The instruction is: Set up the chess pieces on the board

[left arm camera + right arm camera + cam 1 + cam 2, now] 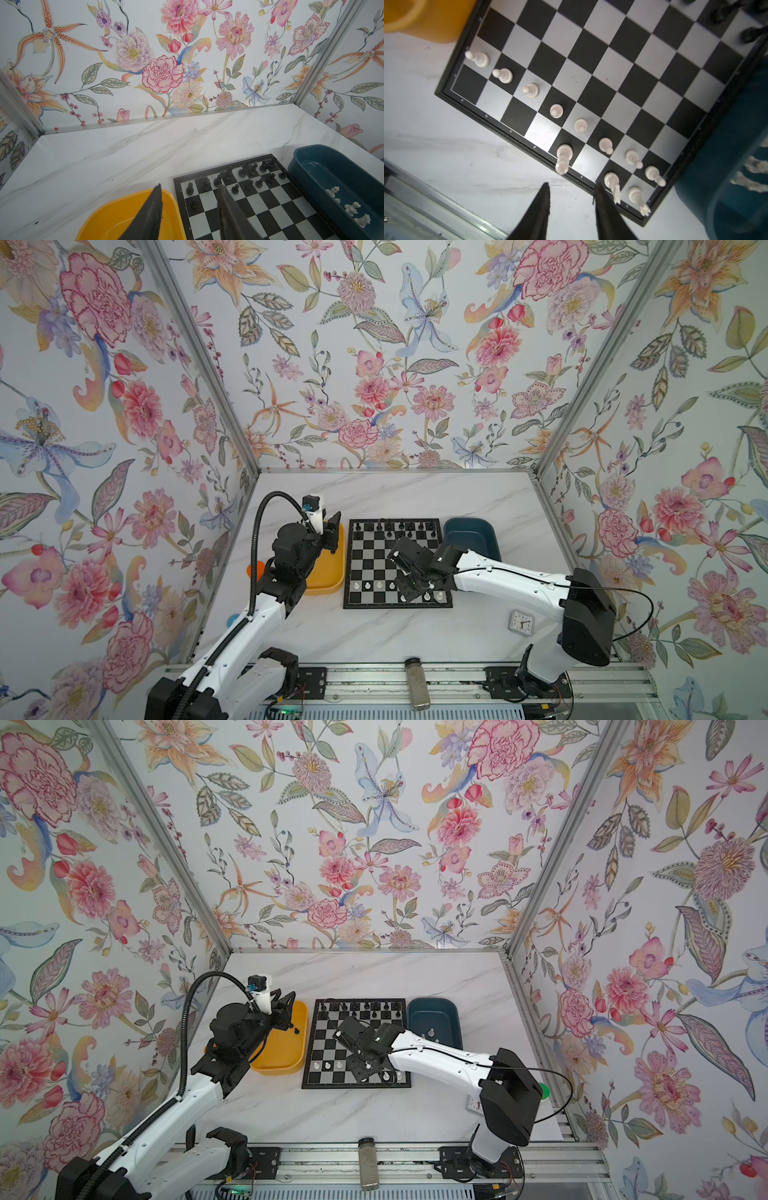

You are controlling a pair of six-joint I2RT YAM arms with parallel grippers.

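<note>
The right hand (pixel 572 185) is open. Its two black fingers are parted with nothing between them, over the white marbled worktop (pixel 446 155) at the near rim of the square black-and-silver checked board (pixel 612 62), toward the board's near right. Just beside one finger stands a tall white plastic piece (pixel 612 182). We find another on the corner square and a third further left in the same nearest row. Eight white pawns (pixel 556 110) fill the row behind them. The black pieces (pixel 228 173) stand along the far rows; we cannot count them.

The left hand (pixel 190 185) is likewise open and empty, above the far right part of the rounded yellow plastic tray (pixel 116 212), beside the board's left edge.

More white pieces (pixel 351 208) lie in the dark blue plastic tray (pixel 311 166) to the right of the board, so we judge the white back row only partly filled.

The chief hazard, in our judgement, is how close the finger is to the tall piece. A sideways swing toward the blue tray before lifting would topple it, perhaps into its neighbours. A wrist passing low over the pawns would scatter them. Pieces lying flat in the tray may also slip from a pinch.
</note>
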